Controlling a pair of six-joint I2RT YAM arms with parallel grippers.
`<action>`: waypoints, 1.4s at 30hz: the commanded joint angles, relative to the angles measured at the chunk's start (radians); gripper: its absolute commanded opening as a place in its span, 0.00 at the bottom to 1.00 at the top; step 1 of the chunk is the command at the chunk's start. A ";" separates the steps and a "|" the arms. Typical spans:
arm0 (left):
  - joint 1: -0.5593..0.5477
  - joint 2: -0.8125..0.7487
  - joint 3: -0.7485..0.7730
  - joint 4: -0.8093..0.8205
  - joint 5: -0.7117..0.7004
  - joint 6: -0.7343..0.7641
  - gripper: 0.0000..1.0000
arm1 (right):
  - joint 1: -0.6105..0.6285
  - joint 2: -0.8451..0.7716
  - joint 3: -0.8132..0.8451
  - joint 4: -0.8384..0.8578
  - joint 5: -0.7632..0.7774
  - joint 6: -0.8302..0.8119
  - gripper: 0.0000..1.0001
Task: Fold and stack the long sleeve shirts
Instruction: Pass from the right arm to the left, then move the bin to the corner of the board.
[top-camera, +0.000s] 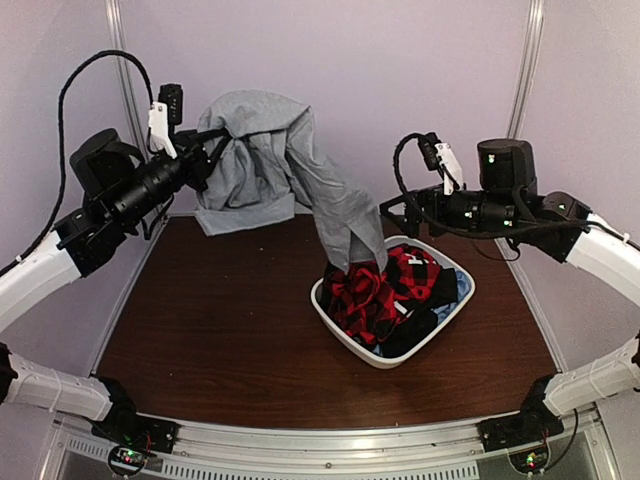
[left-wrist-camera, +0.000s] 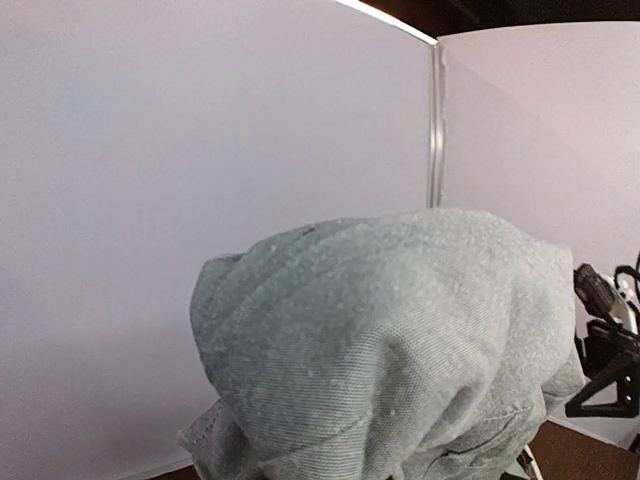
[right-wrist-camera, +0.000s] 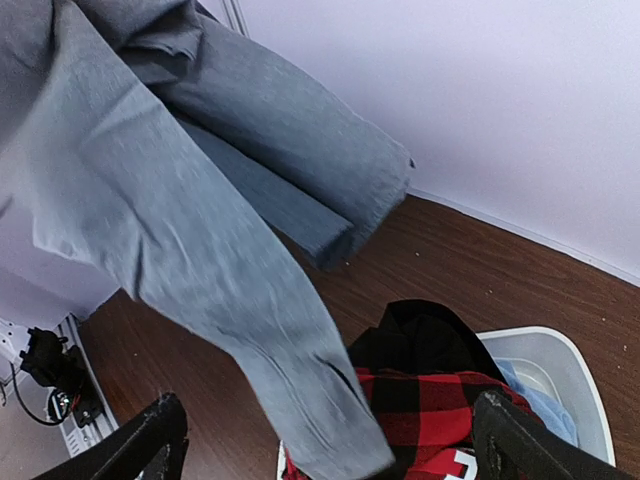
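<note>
A light-grey long sleeve shirt (top-camera: 255, 150) hangs high over the table's back left, bunched at my left gripper (top-camera: 213, 138), which is shut on it. One sleeve trails down to the right, and its end rests on the clothes in the white basket (top-camera: 468, 288). In the left wrist view the grey shirt (left-wrist-camera: 400, 340) covers the jaws completely. My right gripper (top-camera: 394, 214) hovers above the basket's far side, open. In the right wrist view the right gripper (right-wrist-camera: 335, 445) has its fingers (right-wrist-camera: 150, 440) spread wide, with the grey shirt's (right-wrist-camera: 180, 200) sleeve end hanging in front of them.
The basket (right-wrist-camera: 560, 345) sits right of centre on the brown table (top-camera: 220, 320). It holds a red-and-black plaid shirt (top-camera: 375, 295), black cloth (right-wrist-camera: 425, 340) and some light-blue cloth (right-wrist-camera: 535, 395). Pale walls close in the back and both sides.
</note>
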 joint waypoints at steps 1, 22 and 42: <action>0.089 -0.061 0.080 -0.056 -0.357 -0.028 0.00 | -0.005 0.013 -0.046 -0.090 0.131 0.004 1.00; 0.200 0.019 -0.009 -0.265 -0.265 0.005 0.00 | -0.045 0.254 -0.301 -0.228 0.223 0.092 0.99; 0.196 0.027 -0.078 -0.249 -0.143 0.017 0.00 | -0.603 0.558 -0.360 0.145 0.170 0.226 0.99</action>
